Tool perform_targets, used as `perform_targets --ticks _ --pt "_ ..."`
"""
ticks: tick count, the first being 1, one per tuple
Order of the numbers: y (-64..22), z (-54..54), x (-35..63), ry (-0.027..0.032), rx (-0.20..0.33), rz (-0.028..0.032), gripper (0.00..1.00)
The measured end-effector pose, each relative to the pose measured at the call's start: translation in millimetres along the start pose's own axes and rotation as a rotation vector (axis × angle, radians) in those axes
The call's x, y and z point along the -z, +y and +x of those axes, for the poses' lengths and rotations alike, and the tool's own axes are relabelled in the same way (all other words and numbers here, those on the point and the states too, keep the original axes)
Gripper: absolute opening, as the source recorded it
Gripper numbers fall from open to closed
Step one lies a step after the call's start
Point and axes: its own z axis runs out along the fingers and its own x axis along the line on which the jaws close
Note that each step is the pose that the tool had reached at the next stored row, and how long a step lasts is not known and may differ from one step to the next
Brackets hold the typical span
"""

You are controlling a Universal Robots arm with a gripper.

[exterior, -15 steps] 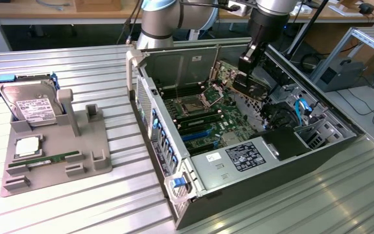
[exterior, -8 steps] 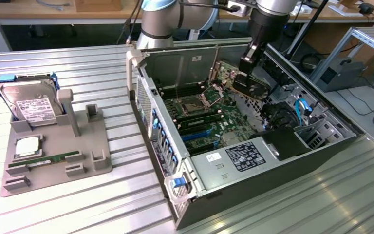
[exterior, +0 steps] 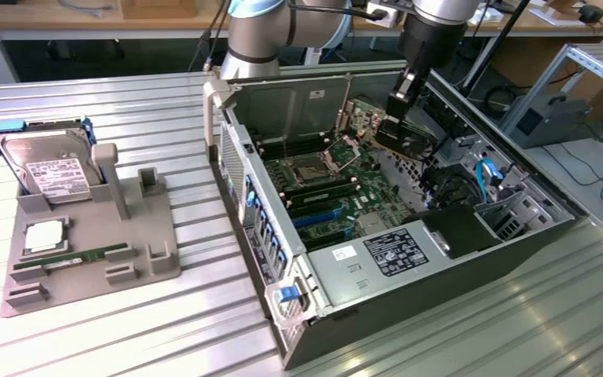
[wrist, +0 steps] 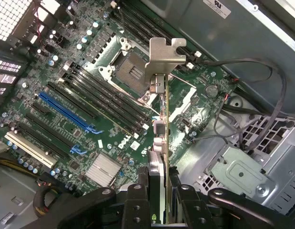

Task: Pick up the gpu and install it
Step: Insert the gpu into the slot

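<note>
While the arm hangs inside the open black metal computer case (exterior: pixel 490 259), its gripper (wrist: pixel 159 193) is clamped on the gpu (wrist: pixel 160 119), a thin dark card with a silver metal bracket. The card hangs on edge straight below the gripper, over the green motherboard (wrist: pixel 109 131).

You have one open computer case (exterior: pixel 385 259) on the worktop (exterior: pixel 155 118), toward its edge on the exterior view's right. There is also one grey fixture tray (exterior: pixel 92 271) toward its edge on the exterior view's left. On that tray you can count one hard drive (exterior: pixel 50 169), one square processor chip (exterior: pixel 45 236) and one RAM stick (exterior: pixel 76 258). There is one gpu (wrist: pixel 161 102), held in one end effector (wrist: pixel 159 188). On the one motherboard (wrist: pixel 204 102) inside the case, you can count one blue slot (wrist: pixel 66 112), one white slot (wrist: pixel 30 149), one processor socket (wrist: pixel 130 71) and one finned silver heatsink (wrist: pixel 104 169).
</note>
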Motion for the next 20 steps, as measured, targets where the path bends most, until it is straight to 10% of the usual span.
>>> perform_targets --ticks 20 --pt "0.0 0.0 0.0 -0.0036 0.091 -0.0026 0.27"
